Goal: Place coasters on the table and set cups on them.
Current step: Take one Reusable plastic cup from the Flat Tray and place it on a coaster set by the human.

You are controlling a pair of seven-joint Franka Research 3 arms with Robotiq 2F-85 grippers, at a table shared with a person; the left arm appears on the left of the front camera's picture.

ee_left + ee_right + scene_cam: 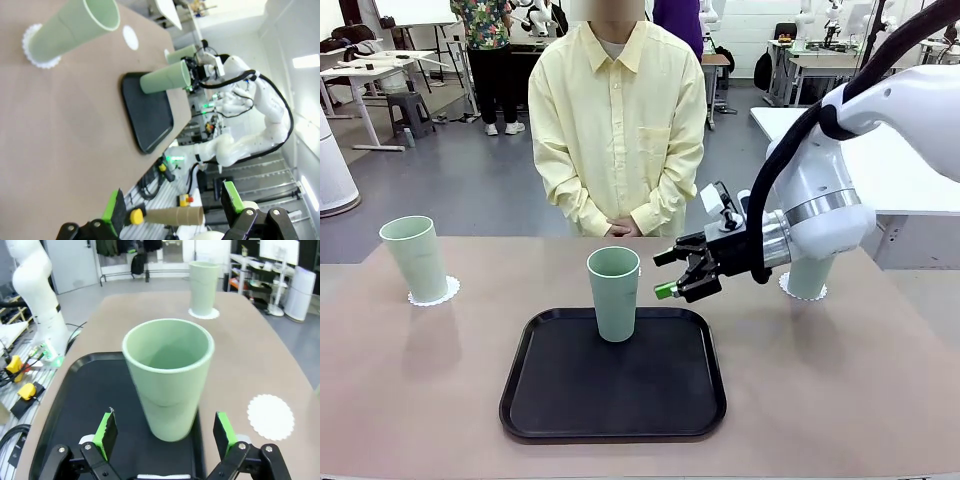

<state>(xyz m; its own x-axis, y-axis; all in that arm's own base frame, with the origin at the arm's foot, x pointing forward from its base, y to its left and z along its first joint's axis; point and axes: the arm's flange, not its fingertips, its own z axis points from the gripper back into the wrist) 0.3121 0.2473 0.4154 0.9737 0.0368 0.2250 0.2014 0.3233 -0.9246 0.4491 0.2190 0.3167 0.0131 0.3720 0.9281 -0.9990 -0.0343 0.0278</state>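
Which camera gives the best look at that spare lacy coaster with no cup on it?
The right wrist view: the empty coaster lies close, edge sharp, beside the tray. The left wrist view shows it small and far. In the front view I can't make it out.

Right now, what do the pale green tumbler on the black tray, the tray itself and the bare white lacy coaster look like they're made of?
Pale green tumbler: probably plastic, matte, with thin even walls and a moulded groove around the middle.
Black tray: likely plastic, smooth, with a soft sheen along its raised rim.
White lacy coaster: looks like paper or thin plastic, flat with a scalloped edge; I can't tell which.
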